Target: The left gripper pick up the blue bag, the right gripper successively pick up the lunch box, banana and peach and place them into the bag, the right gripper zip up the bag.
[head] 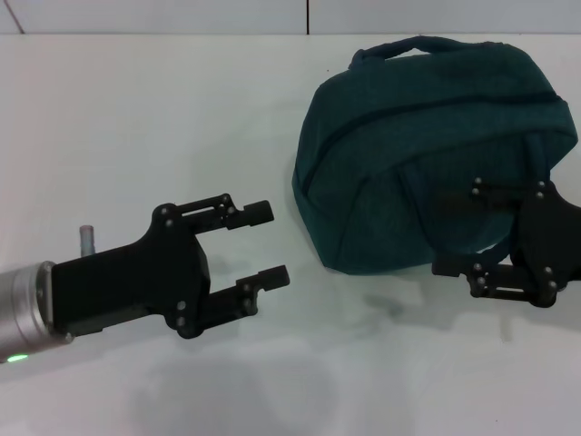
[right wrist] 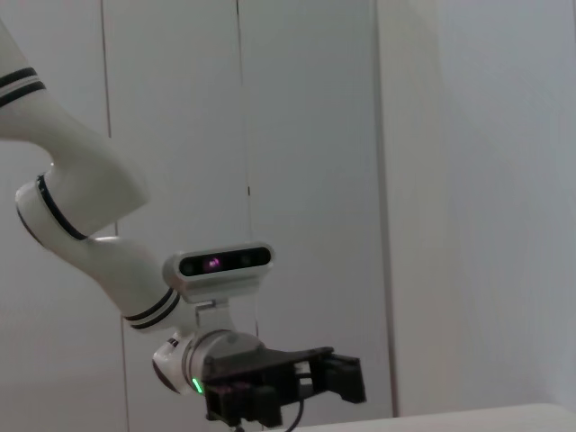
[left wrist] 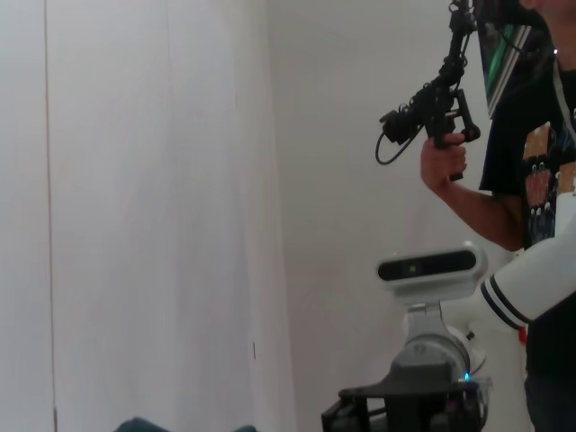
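Observation:
The blue bag [head: 427, 145] lies bulging on the white table at the right, its handle at the far side. No opening shows along its zip seam. My left gripper [head: 270, 243] hovers open just left of the bag, fingers pointing toward it and nothing between them. At the bag's near right corner, my right gripper [head: 454, 231] stands open, its fingers spread over the fabric and a dark strap without gripping. The lunch box, banana and peach are out of view.
The white table [head: 136, 118] runs to a pale wall at the back. A small grey peg [head: 87, 238] sticks out from my left arm. A person [left wrist: 531, 135] holding a camera rig stands behind my right arm in the left wrist view.

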`<state>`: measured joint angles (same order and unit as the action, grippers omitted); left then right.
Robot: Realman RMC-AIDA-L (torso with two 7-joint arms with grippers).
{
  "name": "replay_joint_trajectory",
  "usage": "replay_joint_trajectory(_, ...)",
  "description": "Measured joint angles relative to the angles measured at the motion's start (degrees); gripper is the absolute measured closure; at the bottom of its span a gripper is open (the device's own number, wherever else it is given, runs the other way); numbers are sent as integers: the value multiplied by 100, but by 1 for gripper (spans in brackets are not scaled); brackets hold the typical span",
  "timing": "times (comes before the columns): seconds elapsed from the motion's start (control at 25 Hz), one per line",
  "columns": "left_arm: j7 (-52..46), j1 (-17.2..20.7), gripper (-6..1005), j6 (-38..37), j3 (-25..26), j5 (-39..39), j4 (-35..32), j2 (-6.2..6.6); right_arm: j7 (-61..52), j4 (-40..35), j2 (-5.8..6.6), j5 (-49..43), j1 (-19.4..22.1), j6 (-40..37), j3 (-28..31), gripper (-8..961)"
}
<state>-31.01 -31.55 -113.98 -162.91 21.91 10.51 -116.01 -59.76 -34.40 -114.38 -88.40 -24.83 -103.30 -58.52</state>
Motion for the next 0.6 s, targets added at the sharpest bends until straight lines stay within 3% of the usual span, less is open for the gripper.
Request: replay_joint_trajectory(0.6, 135, 22, 416, -159, 5, 15, 21, 42, 2, 38, -79, 28, 36, 66, 208, 321)
